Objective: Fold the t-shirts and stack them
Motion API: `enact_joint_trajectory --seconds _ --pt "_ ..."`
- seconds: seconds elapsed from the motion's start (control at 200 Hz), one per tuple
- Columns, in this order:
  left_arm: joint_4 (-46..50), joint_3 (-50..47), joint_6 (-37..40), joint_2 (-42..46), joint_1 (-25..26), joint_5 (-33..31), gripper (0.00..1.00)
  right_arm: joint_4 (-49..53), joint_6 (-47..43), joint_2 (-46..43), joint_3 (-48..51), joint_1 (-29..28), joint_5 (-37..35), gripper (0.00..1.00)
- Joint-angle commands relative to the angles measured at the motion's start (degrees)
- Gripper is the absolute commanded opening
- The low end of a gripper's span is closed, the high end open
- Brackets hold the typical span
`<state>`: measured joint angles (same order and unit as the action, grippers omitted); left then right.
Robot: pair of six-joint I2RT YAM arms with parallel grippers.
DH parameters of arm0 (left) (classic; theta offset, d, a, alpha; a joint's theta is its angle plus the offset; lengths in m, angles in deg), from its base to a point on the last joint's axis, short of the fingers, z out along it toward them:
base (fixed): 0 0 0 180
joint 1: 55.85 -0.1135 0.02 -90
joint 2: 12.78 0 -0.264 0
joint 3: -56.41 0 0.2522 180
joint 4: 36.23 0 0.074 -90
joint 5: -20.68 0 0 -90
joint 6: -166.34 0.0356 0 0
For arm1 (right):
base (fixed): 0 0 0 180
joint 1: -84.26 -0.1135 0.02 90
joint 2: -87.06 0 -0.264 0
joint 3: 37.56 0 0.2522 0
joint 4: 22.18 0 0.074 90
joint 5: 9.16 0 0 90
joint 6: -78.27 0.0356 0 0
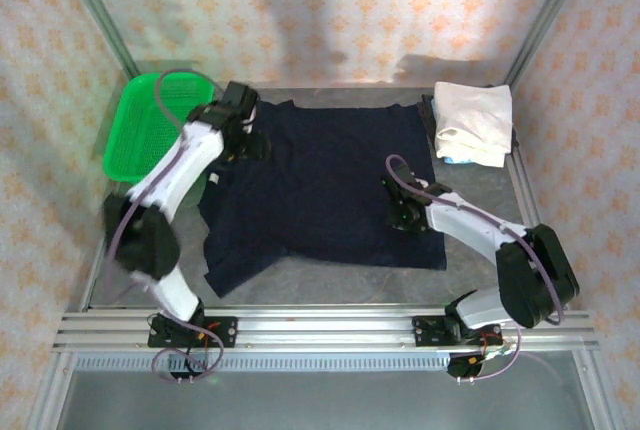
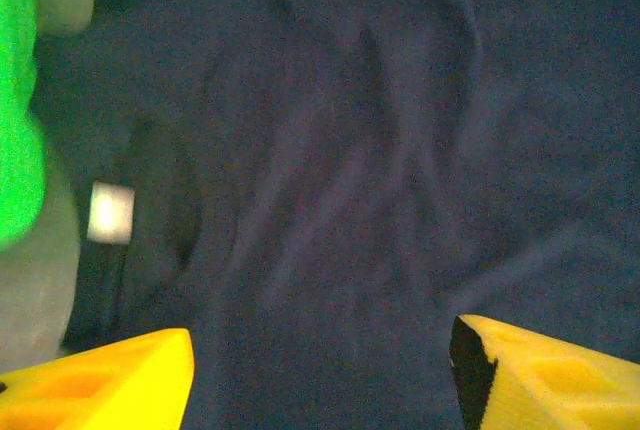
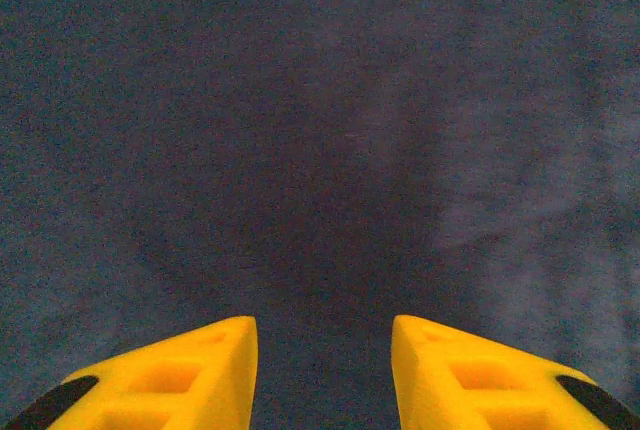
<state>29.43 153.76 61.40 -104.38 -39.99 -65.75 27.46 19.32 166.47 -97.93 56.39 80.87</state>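
My left claw (image 2: pixel 320 340) and right claw (image 3: pixel 322 325) hang open and empty over the navy t-shirt (image 1: pixel 320 180), spread on the worktop (image 1: pixel 330 285). Folding looks unstarted, so next I pinch an edge.

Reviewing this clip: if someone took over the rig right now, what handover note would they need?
Left gripper: open, above the navy shirt's far-left part, near the basket.
Right gripper: open, above its near-right part. Neither holds cloth.
Navy shirt lies spread on the table; white shirt sits folded at the far right.
Done: white shirt folded.
Left: fold the navy shirt, then stack the two.
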Motion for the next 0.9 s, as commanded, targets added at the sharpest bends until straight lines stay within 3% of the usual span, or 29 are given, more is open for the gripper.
enact_joint_trajectory --seconds 0.0,0.08,0.215,0.275,0.35,0.746,0.891 --pt "-0.18 -15.31 -5.64 9.87 3.63 -2.88 0.65 8.42 5.57 -4.45 0.24 1.71 -4.41 0.43" --pt "-0.59 -27.92 -13.91 20.47 4.57 -3.85 0.63 9.93 7.09 -7.16 2.29 2.49 -3.98 0.48" --pt "0.53 -43.43 -29.89 39.13 4.53 -10.83 0.61 12.38 10.91 -10.85 5.53 3.51 -3.73 0.52" --pt "-0.21 -49.32 -35.47 45.85 4.53 -10.91 0.52 13.44 15.75 -11.29 6.71 3.61 -4.74 0.54" --pt "-0.87 -54.78 -40.06 50.84 4.53 -10.84 0.5 14.92 18.01 -11.25 7.32 3.78 -4.01 0.55" --pt "-5.35 -64.85 -45.82 51.71 4.49 -9.15 0.52 15.36 21.59 -10.08 9.53 4.59 -1.84 0.62" --pt "-9.79 -67.39 -46.81 50.86 4.53 -7.35 0.46 15.56 21.69 -10.03 9.73 4.54 -1.64 0.62"
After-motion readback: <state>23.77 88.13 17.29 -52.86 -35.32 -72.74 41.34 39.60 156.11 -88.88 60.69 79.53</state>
